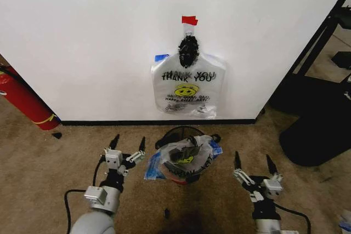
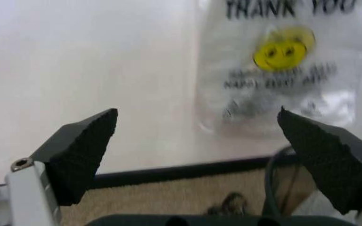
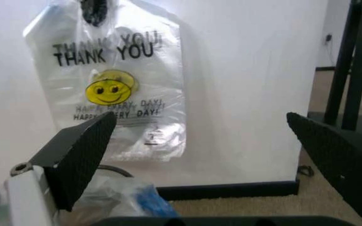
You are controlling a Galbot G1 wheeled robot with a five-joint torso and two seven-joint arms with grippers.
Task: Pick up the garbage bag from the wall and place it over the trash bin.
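Nearest the robot, both arms are held low over the tan carpet (image 1: 49, 157), one on each side of the trash bin. The left gripper (image 1: 128, 143) sits near and left of the bin with its fingers spread wide and nothing between them; the right gripper (image 1: 253, 164) sits near and right of it, fingers likewise released and bare. Between them stands the trash bin (image 1: 184, 132), a small round black wire-mesh basket with a crumpled clear plastic bag (image 1: 184, 157) already lying over its mouth, and a blue edge of the bag hanging over its left side. Farther back, past the black baseboard (image 1: 109, 121), the garbage bag (image 1: 189, 91) hangs flat on the white wall, directly above and behind the bin, gathered at its top on a dark hook or knot beneath a strip of red tape (image 1: 189, 20); its "THANK YOU" lettering and yellow smiley face the robot. At far left a red fire extinguisher (image 1: 22, 100) leans by the wall. The pick appears not to have begun: neither gripper touches the hanging bag. The next move likely calls for an arm to rise and reach to the wall, then close on the thin film near its gathered top so it lifts free without tearing.
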